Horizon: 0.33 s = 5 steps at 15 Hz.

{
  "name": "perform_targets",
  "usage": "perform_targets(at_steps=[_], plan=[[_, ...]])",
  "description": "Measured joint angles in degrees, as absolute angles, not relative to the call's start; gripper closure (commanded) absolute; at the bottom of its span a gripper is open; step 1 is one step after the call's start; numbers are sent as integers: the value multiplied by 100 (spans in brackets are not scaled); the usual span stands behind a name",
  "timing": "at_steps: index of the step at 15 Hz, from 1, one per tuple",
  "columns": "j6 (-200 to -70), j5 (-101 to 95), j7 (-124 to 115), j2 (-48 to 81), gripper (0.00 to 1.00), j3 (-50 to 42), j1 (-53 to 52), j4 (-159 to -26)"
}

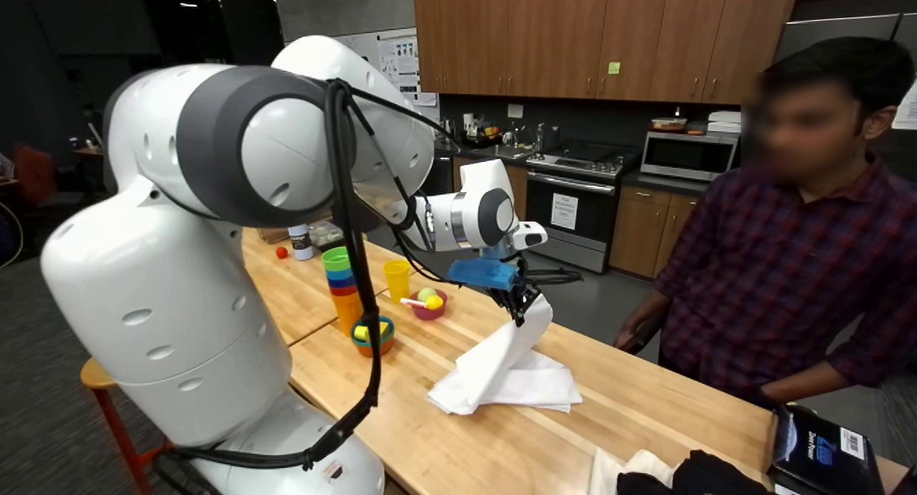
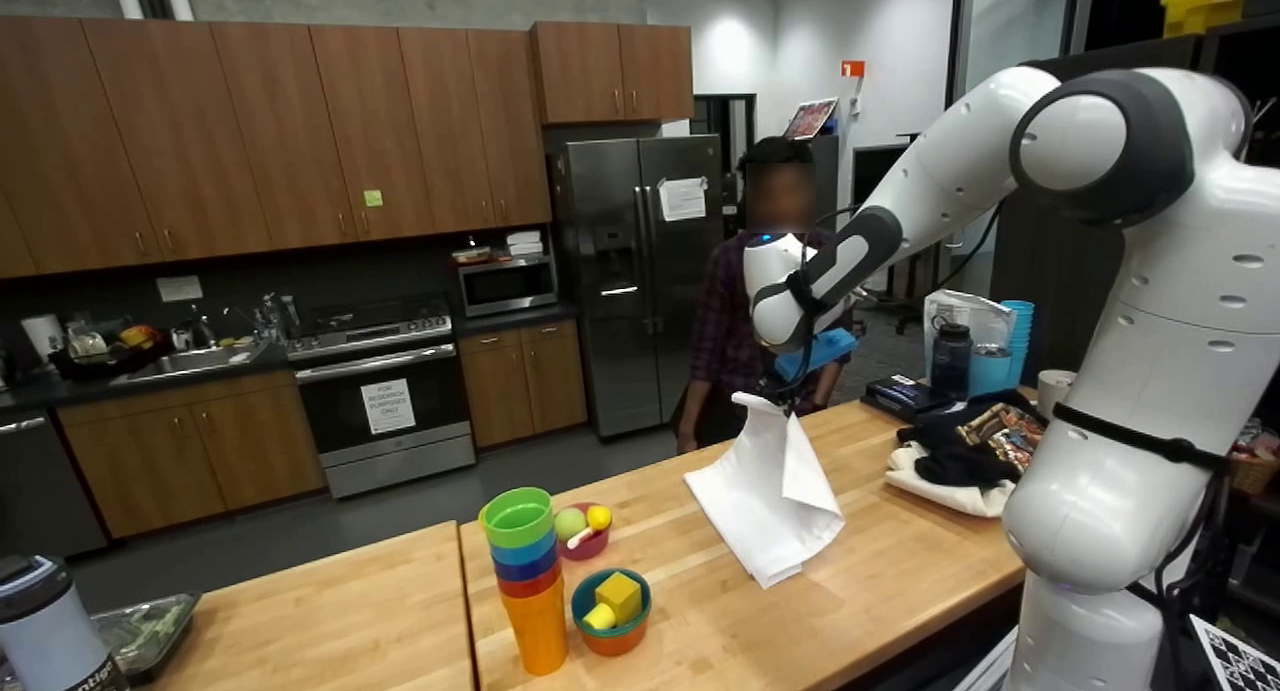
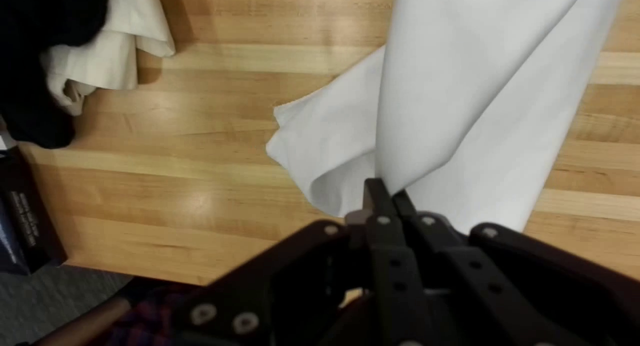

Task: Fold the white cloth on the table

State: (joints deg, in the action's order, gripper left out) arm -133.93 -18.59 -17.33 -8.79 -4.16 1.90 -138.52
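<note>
One two-fingered end effector (image 3: 390, 191) pinches one white cloth (image 2: 755, 501), partly raised off the table (image 2: 720, 631).

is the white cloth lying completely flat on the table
No, the gripper pinches part of the white cloth and holds it raised above the table.

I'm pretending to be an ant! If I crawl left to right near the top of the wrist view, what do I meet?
Black cloth, then cream cloth, then wooden table, then white cloth, then wooden table again.
</note>
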Motion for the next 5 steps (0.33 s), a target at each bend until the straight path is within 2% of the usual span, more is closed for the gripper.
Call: perform_targets(at_steps=[5], plan=[[-13392,-1856,-1736,-915,98,-371,161,-13889]])
